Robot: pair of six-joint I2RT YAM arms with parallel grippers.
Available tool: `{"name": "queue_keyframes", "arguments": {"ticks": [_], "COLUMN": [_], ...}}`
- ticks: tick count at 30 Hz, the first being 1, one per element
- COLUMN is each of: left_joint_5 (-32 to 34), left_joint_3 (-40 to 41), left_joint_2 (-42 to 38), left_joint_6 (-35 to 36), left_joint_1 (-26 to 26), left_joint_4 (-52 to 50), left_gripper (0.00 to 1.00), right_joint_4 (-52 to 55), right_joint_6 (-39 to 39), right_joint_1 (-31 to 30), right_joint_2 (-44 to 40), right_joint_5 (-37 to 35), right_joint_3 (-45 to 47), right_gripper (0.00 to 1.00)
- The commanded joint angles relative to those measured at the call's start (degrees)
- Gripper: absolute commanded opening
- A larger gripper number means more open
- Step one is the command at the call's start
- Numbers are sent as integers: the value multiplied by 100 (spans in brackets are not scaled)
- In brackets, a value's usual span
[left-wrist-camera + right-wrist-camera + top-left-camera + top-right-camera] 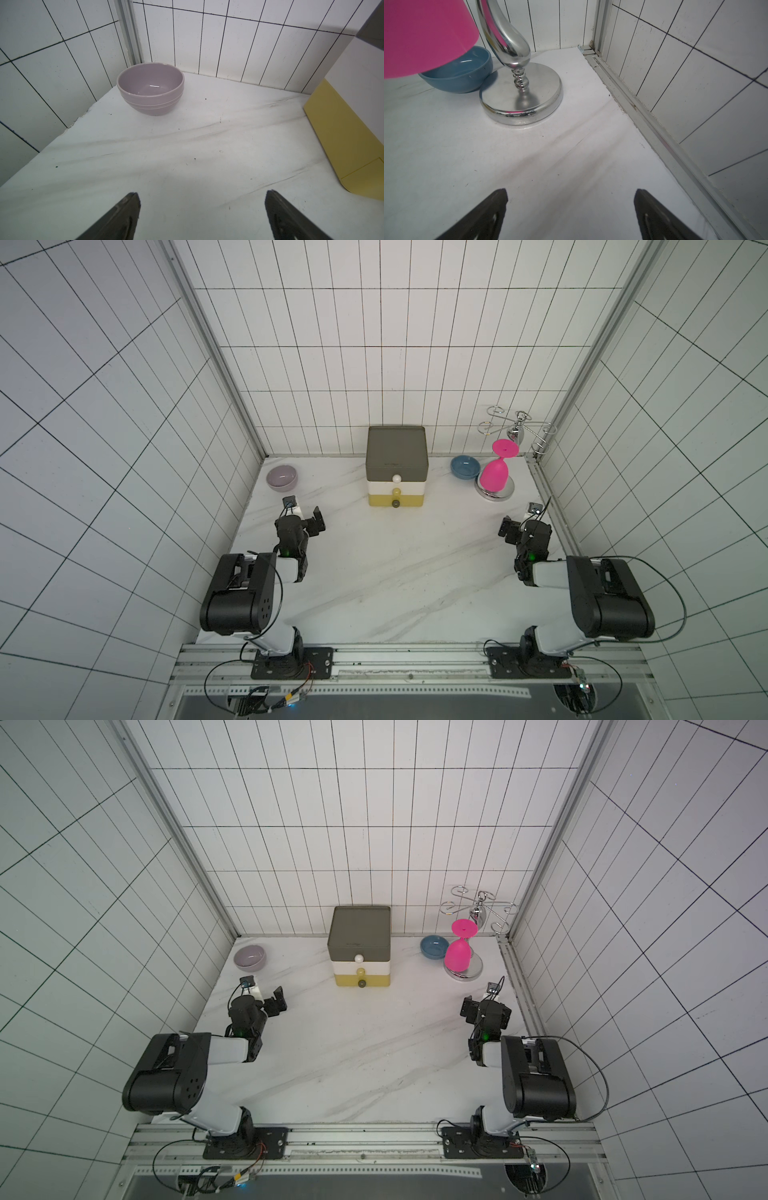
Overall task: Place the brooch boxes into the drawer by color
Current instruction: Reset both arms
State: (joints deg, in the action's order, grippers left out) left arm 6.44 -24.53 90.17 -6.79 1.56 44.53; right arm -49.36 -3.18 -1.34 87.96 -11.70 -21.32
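Note:
The drawer (397, 464) (359, 944) stands at the back middle of the marble table, with all three tiers pushed in: olive-grey on top, white in the middle, yellow at the bottom. Its yellow and white side (342, 135) shows in the left wrist view. No brooch boxes show in any view. My left gripper (305, 516) (202, 193) is open over bare table, left of the drawer. My right gripper (519, 522) (571, 190) is open over bare table near the right wall. Neither holds anything.
A lilac bowl (282, 477) (150, 89) sits in the back left corner. At the back right are a blue bowl (465, 466) (460, 76) and a chrome rack (521, 97) with a pink glass (494, 472) hanging upside down. Tiled walls enclose three sides.

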Motion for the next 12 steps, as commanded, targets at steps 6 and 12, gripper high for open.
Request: {"name": "queue_keyframes", "arguments": {"ticks": [6, 12], "left_joint_5": [130, 138], "left_joint_3": [-117, -118], "left_joint_2": [-103, -104], "left_joint_6": [73, 72], "left_joint_1": [-21, -21], "left_joint_4": [-71, -69], "left_gripper": [98, 98], "right_joint_4": [110, 77], "right_joint_6": [19, 17], "right_joint_1": [59, 67], "right_joint_2": [32, 19], "right_joint_5": [44, 56], "right_joint_3": [-251, -234], "right_gripper": [99, 99]}}
